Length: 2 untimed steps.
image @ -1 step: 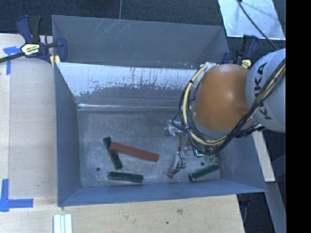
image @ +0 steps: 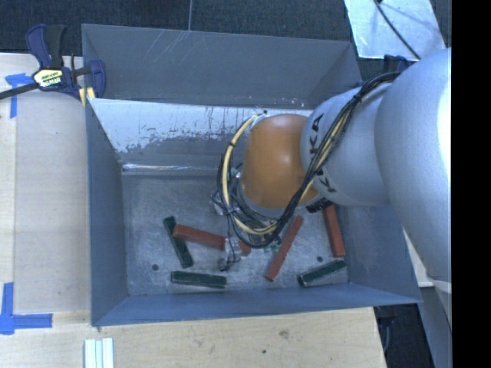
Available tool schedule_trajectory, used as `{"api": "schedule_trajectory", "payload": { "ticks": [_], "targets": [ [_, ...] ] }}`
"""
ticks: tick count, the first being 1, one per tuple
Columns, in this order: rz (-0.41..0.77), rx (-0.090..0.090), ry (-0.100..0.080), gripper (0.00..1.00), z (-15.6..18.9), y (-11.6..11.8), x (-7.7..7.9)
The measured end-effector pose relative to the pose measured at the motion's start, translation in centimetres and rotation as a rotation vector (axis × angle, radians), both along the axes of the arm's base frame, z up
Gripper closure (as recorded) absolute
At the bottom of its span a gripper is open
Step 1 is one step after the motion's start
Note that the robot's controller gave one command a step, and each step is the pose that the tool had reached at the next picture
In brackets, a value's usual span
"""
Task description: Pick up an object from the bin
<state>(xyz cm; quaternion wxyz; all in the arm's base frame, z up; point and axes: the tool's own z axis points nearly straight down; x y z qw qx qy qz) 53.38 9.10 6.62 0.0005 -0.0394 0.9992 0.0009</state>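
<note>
My gripper point(image: 229, 258) reaches down to the bin floor just left of centre, under the arm's wrist. Its tip sits at the right end of a red-brown bar point(image: 199, 237) that lies nearly level. A short dark green bar point(image: 177, 243) lies tilted just left of that bar. Another dark green bar point(image: 198, 280) lies flat below the gripper, near the front wall. A long red-brown bar point(image: 282, 250) slants just right of the gripper, its upper end just below the wrist.
Further right lie a red-brown bar point(image: 334, 231) standing nearly upright in the view and a dark green bar point(image: 322, 273) by the front right corner. The arm and its cables cover the bin's middle and right back.
</note>
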Motion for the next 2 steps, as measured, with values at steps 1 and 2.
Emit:
{"api": "schedule_trajectory", "payload": {
  "ticks": [1,2],
  "targets": [
    [-0.005,0.000,-0.007,1.00,0.5,-0.2,0.2],
    [-0.006,-0.002,-0.010,1.00,6.6,-2.0,3.2]
  ]
}}
